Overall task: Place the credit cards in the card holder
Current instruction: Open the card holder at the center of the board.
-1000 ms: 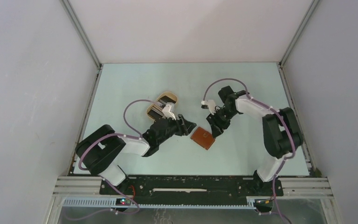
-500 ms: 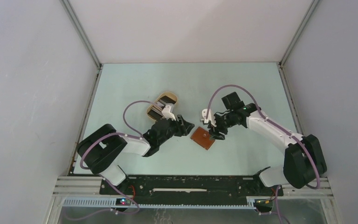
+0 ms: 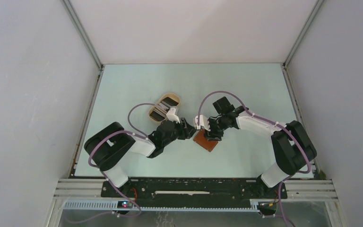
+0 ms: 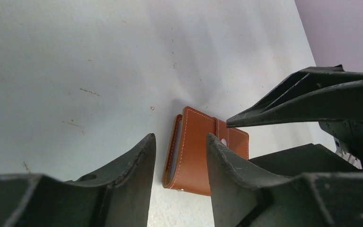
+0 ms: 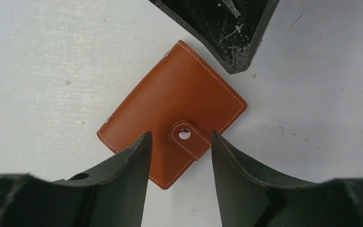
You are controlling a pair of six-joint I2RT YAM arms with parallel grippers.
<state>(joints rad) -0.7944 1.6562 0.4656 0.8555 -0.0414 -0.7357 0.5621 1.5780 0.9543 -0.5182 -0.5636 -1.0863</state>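
Reddish-brown leather card holder (image 5: 175, 113): closed, snapped, lying flat mid-frame in top view on pale matte table (image 5: 38, 56). White stitching, rounded tab, metal stud. Left gripper (image 4: 179, 139) and right gripper (image 5: 180, 136): black jaws parted, empty, flanking it.

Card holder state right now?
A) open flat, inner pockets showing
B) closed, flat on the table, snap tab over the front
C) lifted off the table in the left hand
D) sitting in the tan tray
B: the right wrist view shows the card holder folded shut and lying flat on the table, with its snap tab wrapped over the front face and no pockets showing.
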